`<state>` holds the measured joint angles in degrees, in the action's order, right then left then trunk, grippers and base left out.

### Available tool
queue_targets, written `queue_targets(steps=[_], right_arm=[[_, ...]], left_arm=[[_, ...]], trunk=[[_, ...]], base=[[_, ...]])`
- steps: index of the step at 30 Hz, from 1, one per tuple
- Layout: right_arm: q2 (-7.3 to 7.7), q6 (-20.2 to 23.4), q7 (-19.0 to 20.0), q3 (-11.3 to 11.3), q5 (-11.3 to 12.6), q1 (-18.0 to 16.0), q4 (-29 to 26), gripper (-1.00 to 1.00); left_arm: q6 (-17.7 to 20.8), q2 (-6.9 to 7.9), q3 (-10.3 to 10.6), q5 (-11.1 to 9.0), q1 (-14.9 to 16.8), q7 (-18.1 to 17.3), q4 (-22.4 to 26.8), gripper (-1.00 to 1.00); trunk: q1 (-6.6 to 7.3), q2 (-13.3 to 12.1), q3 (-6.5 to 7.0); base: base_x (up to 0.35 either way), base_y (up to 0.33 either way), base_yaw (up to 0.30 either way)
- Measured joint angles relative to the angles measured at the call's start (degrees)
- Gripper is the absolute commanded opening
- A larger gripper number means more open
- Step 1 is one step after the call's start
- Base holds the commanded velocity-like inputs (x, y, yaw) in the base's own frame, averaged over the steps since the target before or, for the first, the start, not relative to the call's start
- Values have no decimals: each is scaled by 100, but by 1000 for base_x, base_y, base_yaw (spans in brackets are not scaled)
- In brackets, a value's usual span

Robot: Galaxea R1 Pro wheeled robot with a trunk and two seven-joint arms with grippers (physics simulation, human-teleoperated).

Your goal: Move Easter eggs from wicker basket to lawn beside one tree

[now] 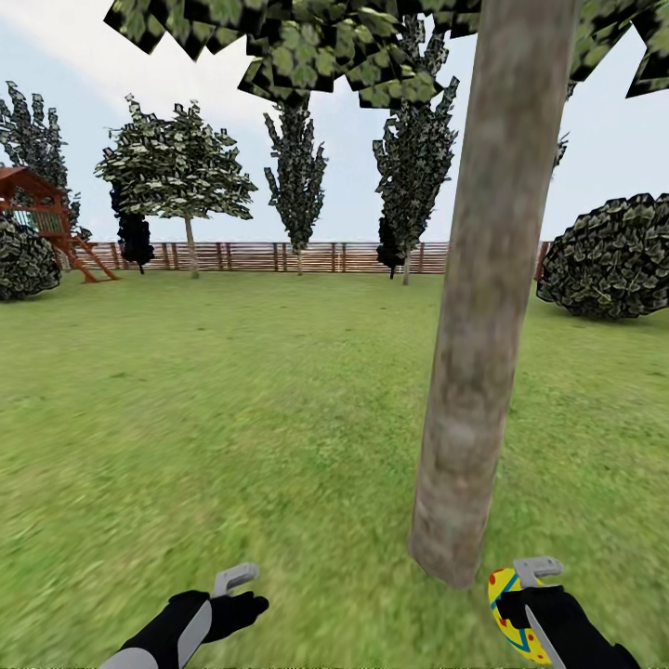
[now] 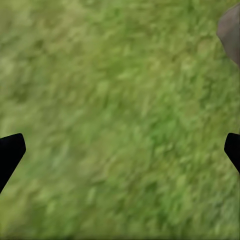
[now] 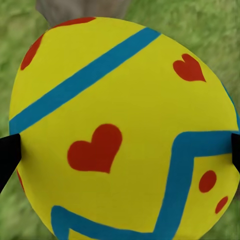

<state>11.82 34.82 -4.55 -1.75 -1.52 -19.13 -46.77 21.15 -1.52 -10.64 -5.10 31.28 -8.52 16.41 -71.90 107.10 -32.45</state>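
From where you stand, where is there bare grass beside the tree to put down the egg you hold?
The lawn lies bare to the left of the tree trunk, up to the far fence, and also under the open left gripper. The tightest spot is by the trunk's base, where the right gripper holds the Easter egg well above the grass.
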Motion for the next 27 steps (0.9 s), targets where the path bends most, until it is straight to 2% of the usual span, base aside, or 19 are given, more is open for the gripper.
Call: queue_targets(steps=[27], right_arm=[[-44,-1,-4,-19,-17,0,0,-100]], left_arm=[[-2,-4,15,-1,0,-1,0,100]], trunk=[[-593,1083,-485]], base=[[0,0,0]])
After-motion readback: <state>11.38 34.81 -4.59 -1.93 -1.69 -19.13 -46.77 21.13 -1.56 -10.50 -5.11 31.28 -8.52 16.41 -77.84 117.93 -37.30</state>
